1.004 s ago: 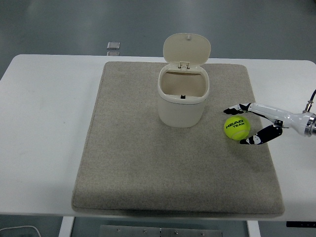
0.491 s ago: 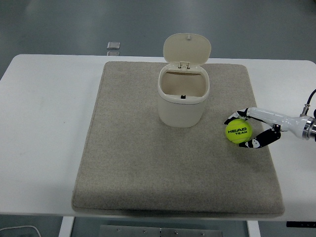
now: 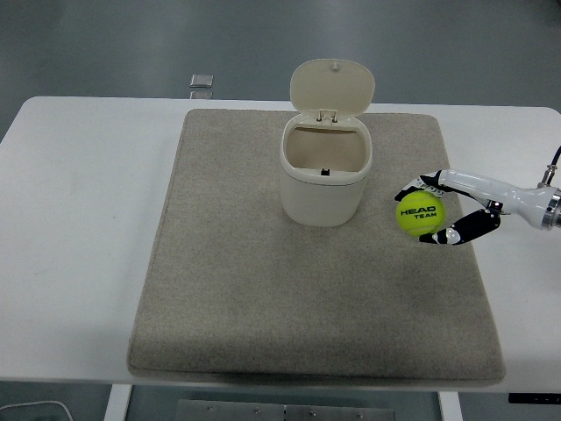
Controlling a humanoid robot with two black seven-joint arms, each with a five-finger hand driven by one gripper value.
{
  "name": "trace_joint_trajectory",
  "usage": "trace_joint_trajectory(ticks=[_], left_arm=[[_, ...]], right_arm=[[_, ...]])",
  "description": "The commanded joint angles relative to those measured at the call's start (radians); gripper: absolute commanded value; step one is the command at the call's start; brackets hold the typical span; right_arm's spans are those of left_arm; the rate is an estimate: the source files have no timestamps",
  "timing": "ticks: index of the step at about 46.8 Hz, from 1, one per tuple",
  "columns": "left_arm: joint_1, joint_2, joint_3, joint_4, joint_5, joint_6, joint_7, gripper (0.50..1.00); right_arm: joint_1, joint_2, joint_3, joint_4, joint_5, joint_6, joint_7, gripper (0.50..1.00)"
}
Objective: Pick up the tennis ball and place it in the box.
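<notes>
Where it earlier sat lower, tennis ball (image 3: 421, 212) now in right hand (image 3: 451, 210).

Yellow tennis ball (image 3: 421, 213) right of cream box (image 3: 324, 175), lid open

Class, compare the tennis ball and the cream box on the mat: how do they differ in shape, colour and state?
The tennis ball is a round sphere; the box is a tall tub with rounded corners. The tennis ball is bright yellow-green with dark print; the box is plain cream. The tennis ball is clasped in the right hand; the box stands free on the mat with its hinged lid raised. Both are over the same grey mat.
</notes>
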Motion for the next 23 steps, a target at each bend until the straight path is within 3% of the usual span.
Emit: trace_joint_trajectory(ticks=[1, 23], left_arm=[[0.000, 0.000, 0.001, 0.000, 0.000, 0.001, 0.001, 0.992], [0.000, 0.000, -0.001, -0.001, 0.000, 0.001, 0.001, 0.992]], right_arm=[[0.028, -0.005, 0.001, -0.002, 0.022, 0.010, 0.001, 0.500], [0.217, 0.036, -0.011, -0.002, 0.200, 0.140, 0.003, 0.500]])
